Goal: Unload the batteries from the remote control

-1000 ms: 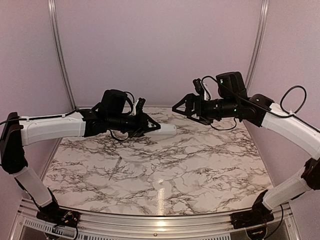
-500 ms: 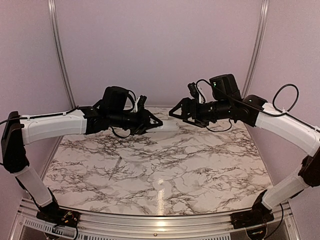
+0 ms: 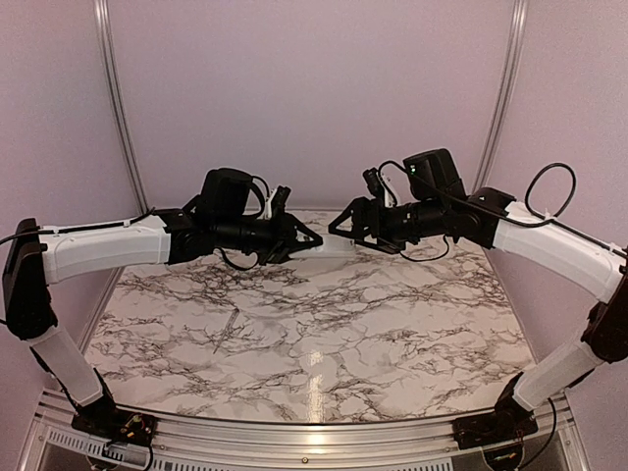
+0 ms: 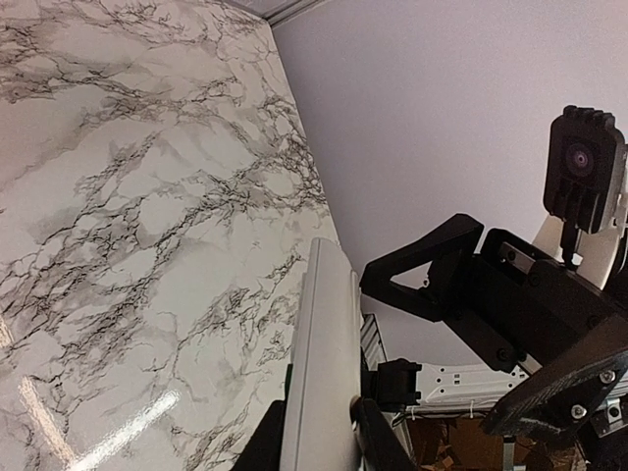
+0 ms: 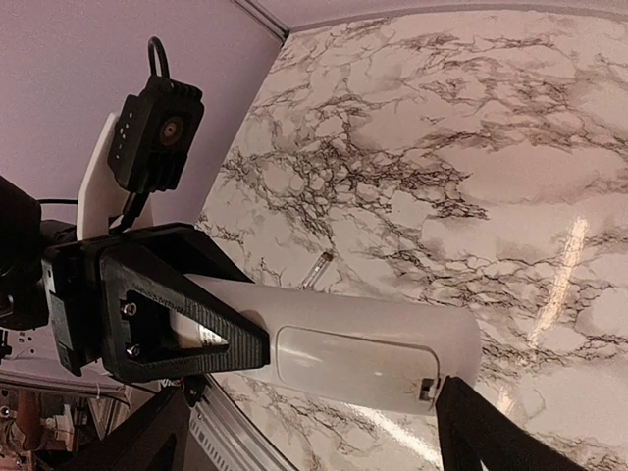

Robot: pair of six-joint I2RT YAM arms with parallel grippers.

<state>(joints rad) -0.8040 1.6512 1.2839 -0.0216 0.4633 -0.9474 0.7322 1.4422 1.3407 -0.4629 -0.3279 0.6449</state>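
My left gripper (image 3: 312, 238) is shut on the remote control (image 3: 332, 247), a slim white bar held level above the table's far end. In the left wrist view the remote (image 4: 324, 353) runs up from between my fingers. My right gripper (image 3: 341, 225) is open, its fingertips at the remote's free end. In the right wrist view the remote's back (image 5: 363, 348) shows a closed battery cover with a small latch (image 5: 424, 390). It lies just beyond my two spread fingers (image 5: 471, 432). The left gripper's black finger (image 5: 177, 329) clamps its other end. The batteries are hidden.
A long thin grey stick (image 5: 316, 270) lies on the marble table (image 3: 392, 324), and shows left of centre in the top view (image 3: 228, 327). Lilac walls and metal posts (image 3: 116, 98) close in the back and sides. The left wrist view shows the right gripper (image 4: 422, 280).
My right gripper has moved left, up to the remote's free end. My left gripper has shifted slightly right with the remote still in it.
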